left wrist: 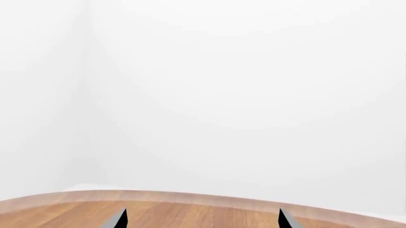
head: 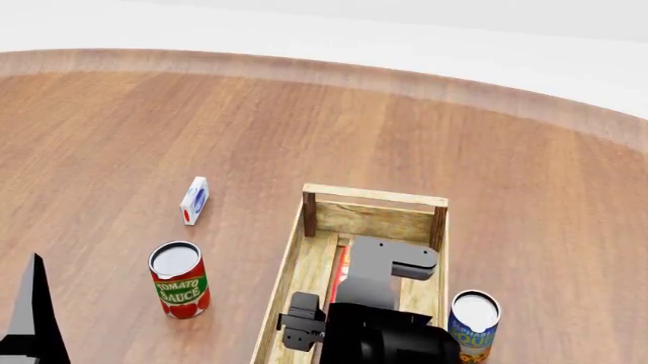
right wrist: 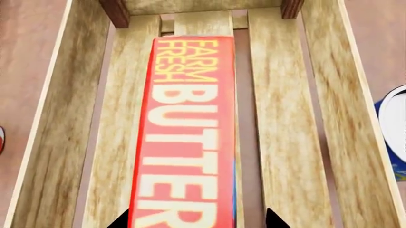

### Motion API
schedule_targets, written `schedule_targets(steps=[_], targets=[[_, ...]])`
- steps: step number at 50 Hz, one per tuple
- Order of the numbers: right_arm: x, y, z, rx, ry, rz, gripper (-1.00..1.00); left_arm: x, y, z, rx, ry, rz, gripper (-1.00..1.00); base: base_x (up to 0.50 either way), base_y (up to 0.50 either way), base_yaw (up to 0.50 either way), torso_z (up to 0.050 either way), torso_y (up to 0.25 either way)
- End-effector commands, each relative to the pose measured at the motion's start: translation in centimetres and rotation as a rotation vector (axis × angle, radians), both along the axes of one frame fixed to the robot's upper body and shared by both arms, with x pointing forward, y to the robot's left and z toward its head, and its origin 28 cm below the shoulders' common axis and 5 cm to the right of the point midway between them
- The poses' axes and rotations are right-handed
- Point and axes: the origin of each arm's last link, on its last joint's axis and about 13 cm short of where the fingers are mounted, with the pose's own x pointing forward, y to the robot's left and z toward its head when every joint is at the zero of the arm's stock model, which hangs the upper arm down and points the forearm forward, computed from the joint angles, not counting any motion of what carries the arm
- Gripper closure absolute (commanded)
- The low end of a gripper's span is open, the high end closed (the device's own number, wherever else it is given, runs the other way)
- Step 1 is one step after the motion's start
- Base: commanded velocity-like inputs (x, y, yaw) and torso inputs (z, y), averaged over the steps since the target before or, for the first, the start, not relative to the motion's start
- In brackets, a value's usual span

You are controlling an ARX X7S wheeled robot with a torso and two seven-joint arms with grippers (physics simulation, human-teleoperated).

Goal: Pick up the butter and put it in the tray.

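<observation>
Right tool (right wrist: 193, 219) over the tray (head: 375, 199), tips spread either side of the butter (right wrist: 187, 133), contact unclear. Butter lies lengthwise inside tray on the slats. Left tool (left wrist: 201, 219) spread, holding nothing, at near left of bench (head: 303, 121). Tomato sauce can (head: 179, 279) left of tray, blue can (head: 474, 322) right.

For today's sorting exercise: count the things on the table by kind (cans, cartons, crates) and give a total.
Cans: 2, the tomato sauce can and the blue-labelled can
Cartons: 2, the butter and the small white-blue carton
Crates: 1, the tray
Total: 5
</observation>
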Motion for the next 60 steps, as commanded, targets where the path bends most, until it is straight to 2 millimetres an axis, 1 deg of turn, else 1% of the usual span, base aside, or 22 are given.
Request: schedule_targets(steps=[1,9,12,17,28,35,41,42,45,50,51,54,56,60], targets=[[0.1,0.1,0.2,-0.013,-0.006,0.016,-1.0,0.0,-0.1,0.0,0.001,0.002,-0.004,-1.0,0.0,0.0,0.0,0.0,0.0],[0.4,0.4,1.2,-0.006,-0.027,0.039,-1.0,0.0,-0.2,0.0,0.001,0.001,-0.007,-1.0,0.0,0.0,0.0,0.0,0.0],[0.2,0.5,1.5,-0.007,-0.036,0.053,-1.0,0.0,-0.2,0.0,0.001,0.002,-0.009,-1.0,0.0,0.0,0.0,0.0,0.0],[-0.7,0.7,2.2,-0.001,-0.045,0.079,-1.0,-0.1,-0.2,0.0,0.0,0.0,-0.009,-1.0,0.0,0.0,0.0,0.0,0.0],[-2.4,0.4,4.0,-0.003,-0.069,0.082,-1.0,-0.1,-0.3,-0.1,0.001,0.0,-0.012,-1.0,0.0,0.0,0.0,0.0,0.0],[-3.4,0.1,4.5,-0.007,-0.076,0.075,-1.0,-0.2,-0.3,-0.1,0.001,-0.002,-0.015,-1.0,0.0,0.0,0.0,0.0,0.0],[-4.4,0.0,5.5,0.006,-0.096,0.072,-1.0,-0.3,-0.2,0.0,-0.001,-0.006,-0.014,-1.0,0.0,0.0,0.0,0.0,0.0],[-4.8,-0.1,6.0,0.012,-0.106,0.074,-1.0,-0.3,-0.2,0.0,-0.001,-0.006,-0.014,-1.0,0.0,0.0,0.0,0.0,0.0],[-5.3,-0.1,6.5,0.024,-0.119,0.077,-1.0,-0.3,-0.2,0.0,-0.002,-0.007,-0.014,-1.0,0.0,0.0,0.0,0.0,0.0],[-6.4,-0.3,7.9,0.072,-0.166,0.08,-1.0,-0.4,-0.2,0.1,-0.003,-0.009,-0.015,-1.0,0.0,0.0,0.0,0.0,0.0],[-6.9,-0.3,8.7,0.073,-0.201,0.094,-1.0,-0.4,-0.2,0.2,-0.003,-0.01,-0.015,-1.0,0.0,0.0,0.0,0.0,0.0],[-7.4,-0.4,9.8,0.071,-0.267,0.107,-1.0,-0.4,-0.1,0.2,-0.005,-0.011,-0.012,-1.0,0.0,0.0,0.0,0.0,0.0],[-7.9,-0.5,10.5,0.102,-0.294,0.107,-1.0,-0.4,-0.1,0.3,-0.006,-0.013,-0.01,-1.0,0.0,0.0,0.0,0.0,0.0],[-8.8,-0.9,10.2,0.085,-0.377,0.115,-1.0,-0.5,0.0,0.5,-0.011,-0.017,-0.009,-1.0,0.0,0.0,0.0,0.0,0.0]])
